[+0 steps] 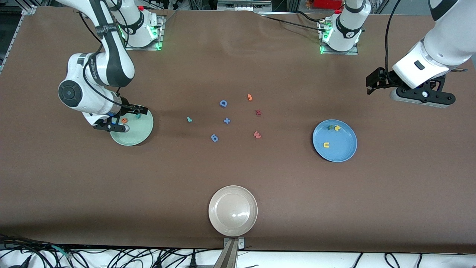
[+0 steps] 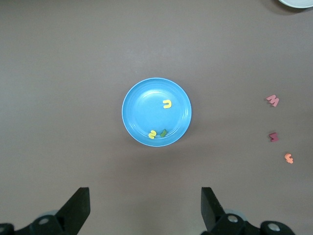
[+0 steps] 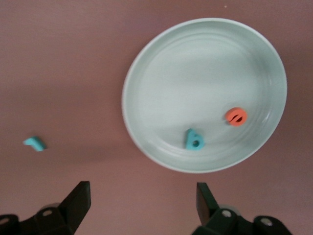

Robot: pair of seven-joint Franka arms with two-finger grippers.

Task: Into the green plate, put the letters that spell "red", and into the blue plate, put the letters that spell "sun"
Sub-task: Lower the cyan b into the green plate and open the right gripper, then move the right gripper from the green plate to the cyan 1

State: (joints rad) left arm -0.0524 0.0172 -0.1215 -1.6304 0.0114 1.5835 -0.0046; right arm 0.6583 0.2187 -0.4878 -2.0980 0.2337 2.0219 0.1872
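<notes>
Over the green plate (image 1: 143, 130), near the bench's (image 1: 334, 208) right-arm end, the right pincer (image 1: 128, 118) hung open and empty; two letters lay inside, a teal b (image 3: 194, 139) and an orange e (image 3: 236, 116). One teal r (image 1: 189, 119) lay on open bench beside six loose pieces. Three letters sat in the blue plate (image 1: 347, 149): yellow s (image 2: 152, 134), yellow u (image 2: 167, 104), green n (image 2: 164, 132). Above bare bench by it, the left pincer (image 1: 372, 83) waited open.

Setting: robotics laboratory.
Evidence: two arm bases (image 1: 143, 31) bolted at 12 o'clock on a brown table (image 1: 238, 178); loose cables (image 1: 111, 257) trailing along the 6 o'clock edge.
</notes>
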